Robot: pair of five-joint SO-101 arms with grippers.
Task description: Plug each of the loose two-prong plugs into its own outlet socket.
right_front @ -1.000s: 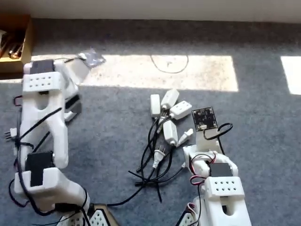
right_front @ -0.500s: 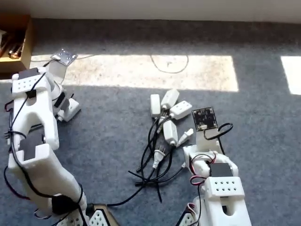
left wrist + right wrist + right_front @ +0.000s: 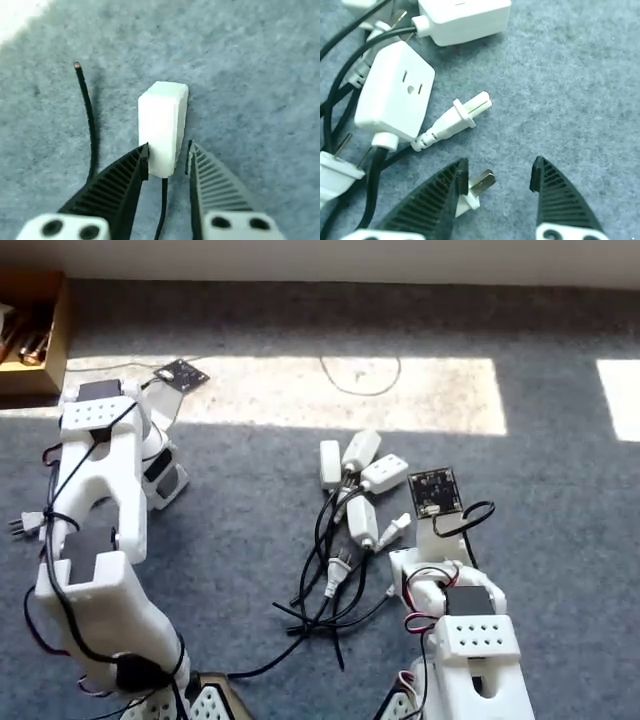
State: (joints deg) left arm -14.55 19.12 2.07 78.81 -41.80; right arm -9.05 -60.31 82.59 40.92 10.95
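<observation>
"Starting with the left gripper (image 3: 167, 150): what sits between its fingers (image 3: 131, 175)?"

"A white socket block (image 3: 162, 117). Its near end is between the two tips, one finger on each side, and its black cord (image 3: 163, 210) runs back through the gap. But those fingers are not closed on it. It rests on the carpet (image 3: 260, 75)."

"Where is that against the slotted socket (image 3: 395, 95)?"

"Well apart. In the high view the slotted socket lies in the tangle of cords, and the left arm (image 3: 95, 455) stands far off to one side of it."

"And the right gripper (image 3: 500, 172)?"

"Open, fingers spread partway, gripping nothing. It hovers near the slotted socket. A small plug (image 3: 472, 192) lies by one finger, its prongs poking into the gap, close to that fingertip and well clear of the other. A second plug (image 3: 462, 112) lies just beside the slotted socket, between it and the gripper, prongs pointing away from it."

"Anything else by that socket?"

"Another socket (image 3: 465, 17) just beyond it, a third plug (image 3: 335, 172) near its cord end, and black cords (image 3: 340, 65) running past it."
</observation>
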